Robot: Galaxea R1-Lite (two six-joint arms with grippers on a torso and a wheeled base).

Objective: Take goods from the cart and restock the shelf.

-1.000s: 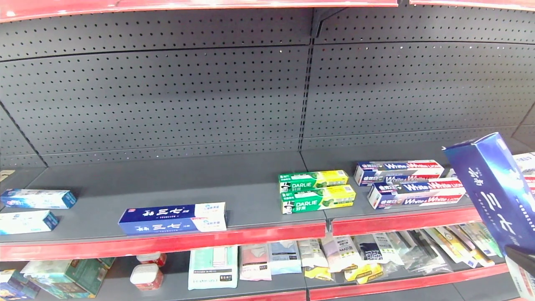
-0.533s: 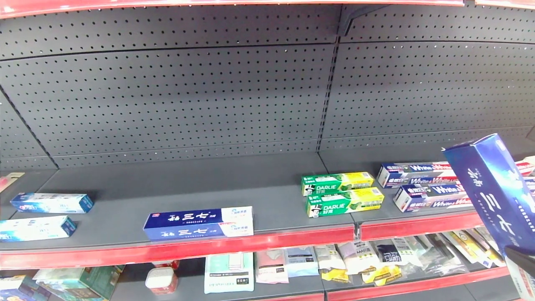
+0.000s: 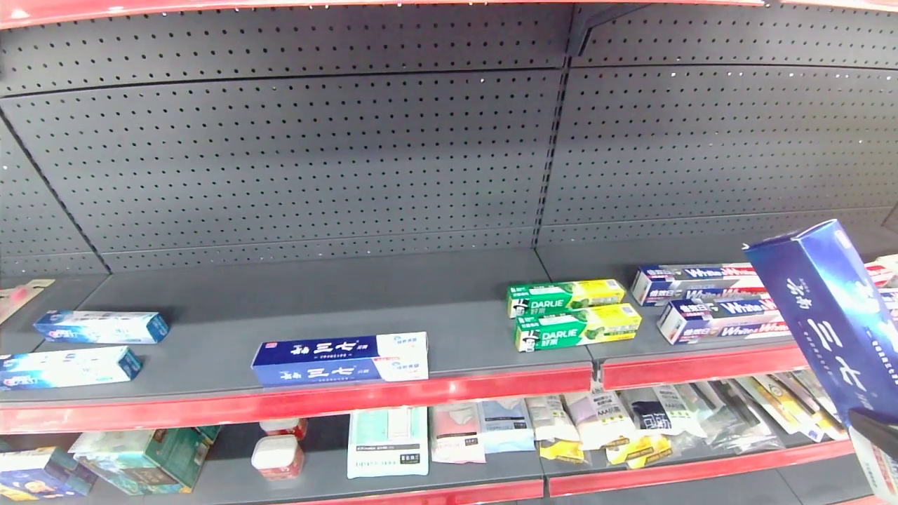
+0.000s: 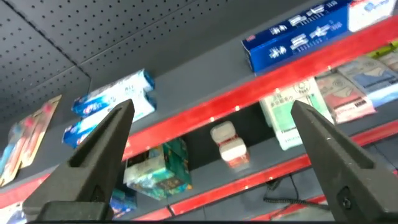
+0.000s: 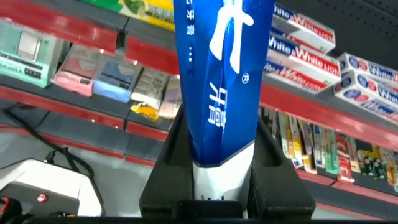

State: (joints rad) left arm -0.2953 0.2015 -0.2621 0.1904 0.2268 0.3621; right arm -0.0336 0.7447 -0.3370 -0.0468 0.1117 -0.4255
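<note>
The right hand (image 5: 217,146) is pinching a tall blue box (image 3: 828,315) by its bottom end. The box stands up and leans a bit, in the air at the right side, in front of the shelf (image 3: 337,294). The left hand (image 4: 211,112) is spread wide with nothing in it, low down by the shelf's left part. Another blue box (image 3: 340,359) lies flat on the shelf near the front edge. To its right lie two green boxes (image 3: 565,298), then white and blue boxes (image 3: 694,277). Two light blue boxes (image 3: 102,327) lie at the far left. Packets (image 3: 491,435) lie on the shelf below.
</note>
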